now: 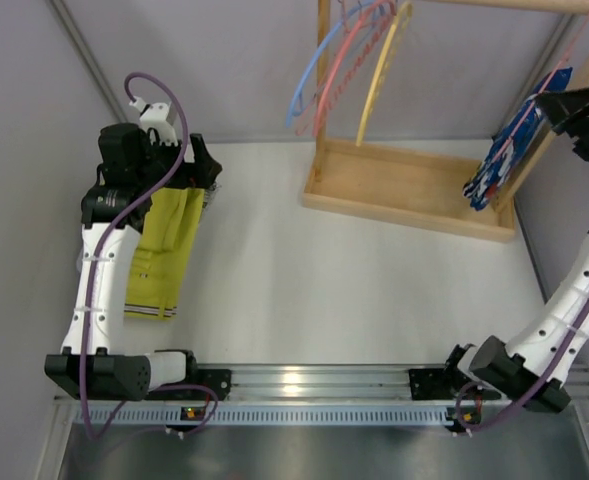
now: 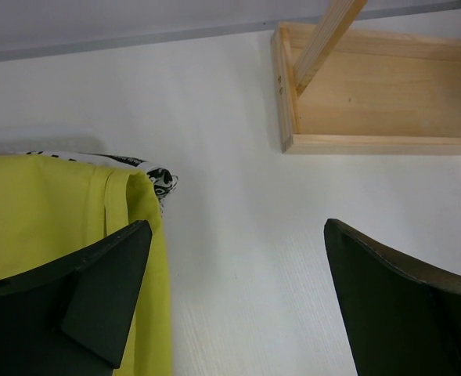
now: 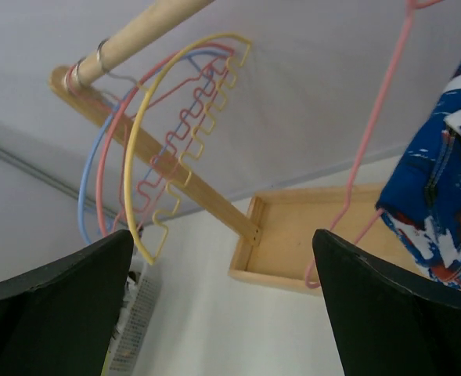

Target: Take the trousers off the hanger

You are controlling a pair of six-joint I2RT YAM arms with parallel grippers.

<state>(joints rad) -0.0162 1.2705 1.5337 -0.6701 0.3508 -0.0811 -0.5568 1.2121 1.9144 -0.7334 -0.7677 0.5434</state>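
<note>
Since the trousers [image 3: 440,188] were hanging on the hanger [image 3: 369,137], I'd say the job had barely started.

Right wrist view: the right jaws were spread wide with nothing between them. The pink wire ran down through the gap further off, and the blue cloth sat off to the right, past the right-hand finger. Couldn't tell if that finger touched it. Three spare hangers [image 3: 175,133] hung from the rail [image 3: 136,35] on the left, well apart from the trousers.

Top view: the trousers were draped at the right end of the rack [image 1: 404,190], with the lower end over the corner of the wooden base. The right arm [image 1: 574,290] reached up so its jaws were right at the top of the cloth. The left arm [image 1: 99,250] was way over on the other side, above a yellow garment [image 1: 164,250] lying on the bench [image 1: 304,290].

Left wrist view: the left jaws were open too and held nothing. They hovered over the bench with the yellow garment under one finger and a bit of black-and-white cloth [image 2: 161,180] poking out beneath it.

What was left, by my reckoning: grab the trousers, slide them off the wire, set them down. Basically everything.
</note>
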